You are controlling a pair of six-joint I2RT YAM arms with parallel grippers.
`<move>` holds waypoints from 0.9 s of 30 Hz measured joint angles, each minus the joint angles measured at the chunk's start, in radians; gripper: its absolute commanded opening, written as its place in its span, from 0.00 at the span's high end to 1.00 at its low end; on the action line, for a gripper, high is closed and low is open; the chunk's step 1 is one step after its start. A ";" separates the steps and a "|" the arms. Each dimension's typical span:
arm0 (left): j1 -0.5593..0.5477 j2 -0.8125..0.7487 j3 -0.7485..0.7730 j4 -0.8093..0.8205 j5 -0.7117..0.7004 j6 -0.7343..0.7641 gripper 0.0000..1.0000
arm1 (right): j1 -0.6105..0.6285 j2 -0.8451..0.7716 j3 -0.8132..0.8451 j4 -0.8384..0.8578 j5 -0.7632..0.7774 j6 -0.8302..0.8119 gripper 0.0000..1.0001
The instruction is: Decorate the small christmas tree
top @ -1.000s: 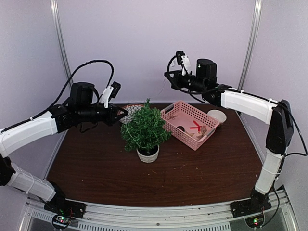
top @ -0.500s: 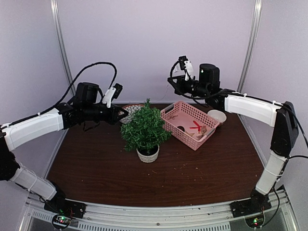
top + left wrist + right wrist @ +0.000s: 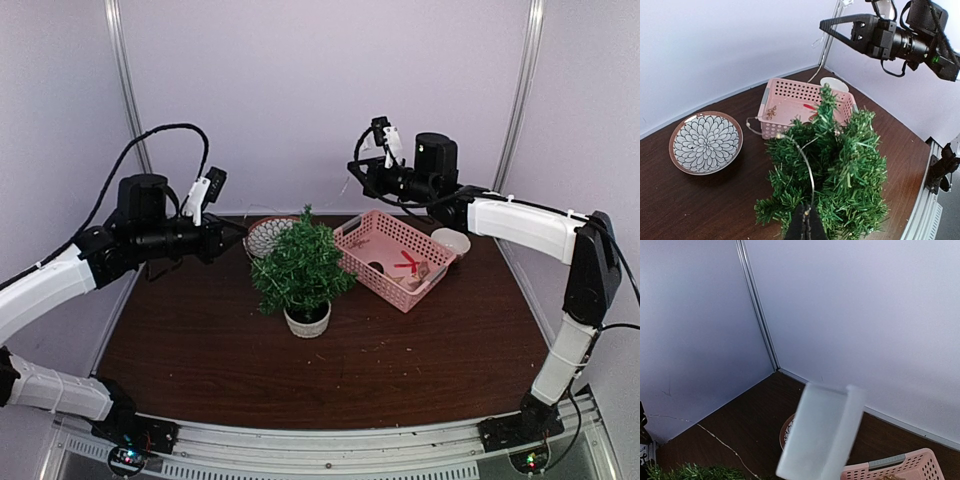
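The small Christmas tree (image 3: 302,265), a cone of bushy dark-green needle branches in a round whitish pot (image 3: 307,321), stands upright on the dark brown wooden bench (image 3: 200,350), just to the right of the left hand (image 3: 232,238) and lower than it. The left hand hangs above the bench with its tip towards the tree, and in its own wrist view its 2 fingers (image 3: 807,227) are pinched together on a thin pale strand (image 3: 809,175) that arcs up over the branches towards the pink perforated plastic basket (image 3: 365,268); whether the strand reaches into the basket I cannot tell. Beyond this hand, behind the tree, lies a round plate with a white petal pattern and a brown rim (image 3: 706,142), apart from the basket. The right hand (image 3: 350,158) is raised well above the bench, over the far side of the basket, with the tree below it, to its left and nearer the arm bases. Its jaws are closed, most likely on a thin pale strand. Below it the basket holds a red piece (image 3: 405,265), and a small white bowl (image 3: 450,241) sits just right of the basket.
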 measured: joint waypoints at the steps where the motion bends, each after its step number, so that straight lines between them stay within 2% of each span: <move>1: 0.000 0.002 -0.007 -0.001 0.000 0.000 1.00 | 0.000 0.000 0.000 0.000 -0.002 0.001 1.00; 16: 0.000 0.202 0.020 -0.013 -0.048 -0.005 1.00 | -0.004 -0.004 -0.011 -0.001 0.000 -0.010 1.00; 27: 0.000 0.298 0.107 0.006 -0.048 -0.004 1.00 | -0.050 -0.167 -0.186 -0.022 0.038 -0.040 1.00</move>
